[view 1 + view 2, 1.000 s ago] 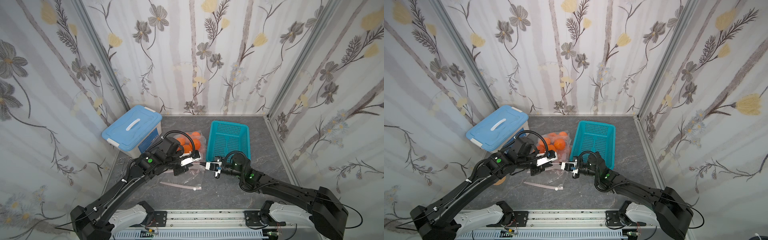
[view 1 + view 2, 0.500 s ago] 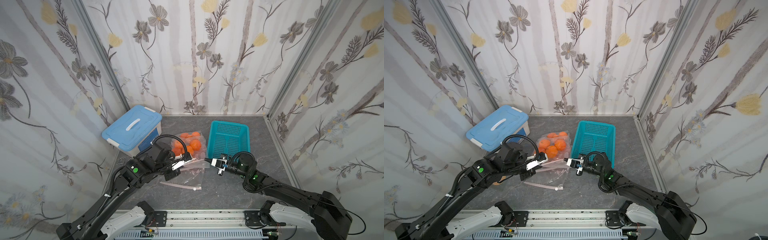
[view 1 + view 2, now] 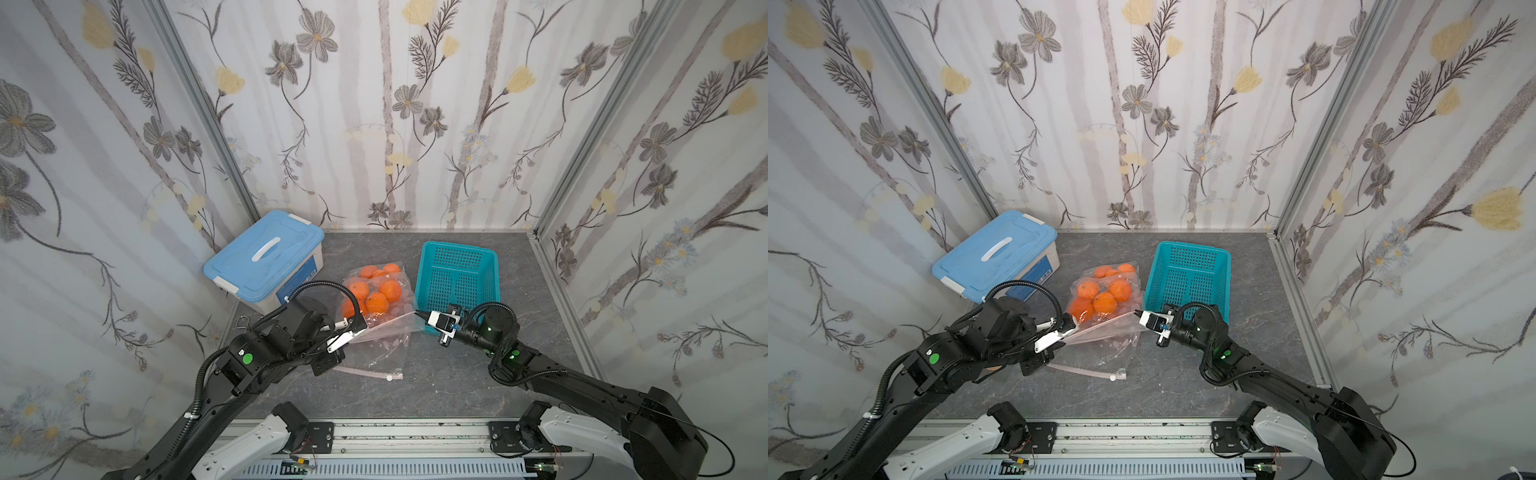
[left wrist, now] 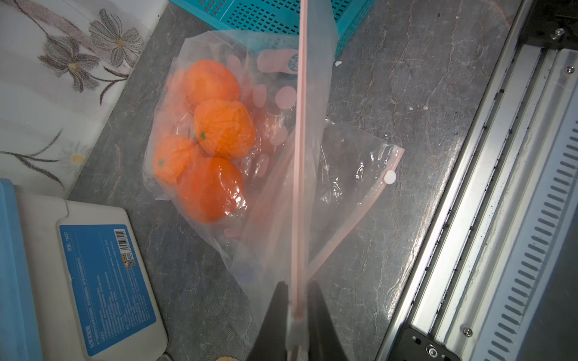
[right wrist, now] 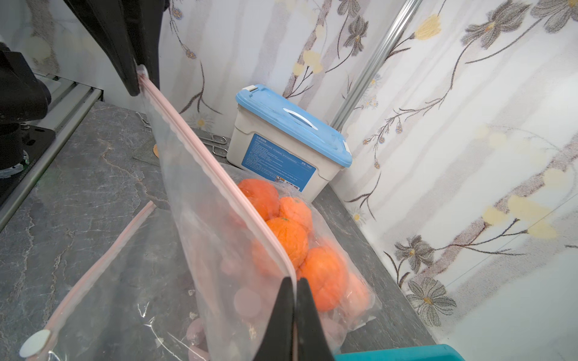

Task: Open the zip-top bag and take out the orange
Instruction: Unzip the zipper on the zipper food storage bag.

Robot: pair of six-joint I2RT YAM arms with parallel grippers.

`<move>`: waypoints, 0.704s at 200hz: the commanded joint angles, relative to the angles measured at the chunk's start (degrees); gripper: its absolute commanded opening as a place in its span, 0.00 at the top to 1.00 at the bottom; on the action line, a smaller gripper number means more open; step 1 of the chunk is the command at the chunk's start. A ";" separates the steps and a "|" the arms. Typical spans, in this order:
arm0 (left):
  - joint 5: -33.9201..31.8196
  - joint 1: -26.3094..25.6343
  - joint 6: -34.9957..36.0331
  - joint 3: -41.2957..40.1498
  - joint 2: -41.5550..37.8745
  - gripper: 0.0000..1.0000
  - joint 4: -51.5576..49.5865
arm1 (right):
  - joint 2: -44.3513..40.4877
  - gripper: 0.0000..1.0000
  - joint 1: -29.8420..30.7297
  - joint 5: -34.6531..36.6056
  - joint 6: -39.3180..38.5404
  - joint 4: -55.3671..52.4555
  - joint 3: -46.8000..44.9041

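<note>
Crinkled clear zip-top bag holds round, dimpled oranges (pink strip).

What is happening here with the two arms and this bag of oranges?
Both arms hold the zip-top bag open. The left fingers and the right fingers are each shut on one end of its upper pink lip, stretched taut above the table. The lower lip lies on the table with the white slider on it. The oranges are all inside the bag; the teal basket beside it holds nothing.
</note>
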 commanded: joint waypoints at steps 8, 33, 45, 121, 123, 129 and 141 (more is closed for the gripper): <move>-3.87 0.16 -0.87 -0.31 -0.78 0.89 -8.44 | -0.22 1.00 -0.55 6.11 0.62 3.05 -0.11; -3.01 0.17 -0.87 -1.16 -2.00 0.89 -7.25 | 0.08 1.00 -0.55 5.28 0.65 2.87 0.14; -2.43 0.13 -0.87 -1.47 -2.11 0.87 -6.42 | 0.23 1.00 -0.55 4.09 0.72 2.65 0.20; 5.00 0.17 -1.14 3.67 1.77 0.29 6.92 | 1.45 1.00 0.32 -3.89 -0.51 -1.15 1.86; 5.19 0.13 -1.25 3.94 2.10 0.29 7.04 | 1.46 1.00 0.37 -3.96 -0.52 -1.21 1.86; 5.78 0.17 -1.39 4.57 3.04 0.30 7.27 | 1.36 1.00 0.48 -4.07 -0.53 -1.41 1.91; 6.92 0.17 -1.07 5.11 4.87 0.32 7.62 | 1.36 1.00 0.67 -4.40 -0.61 -1.59 2.02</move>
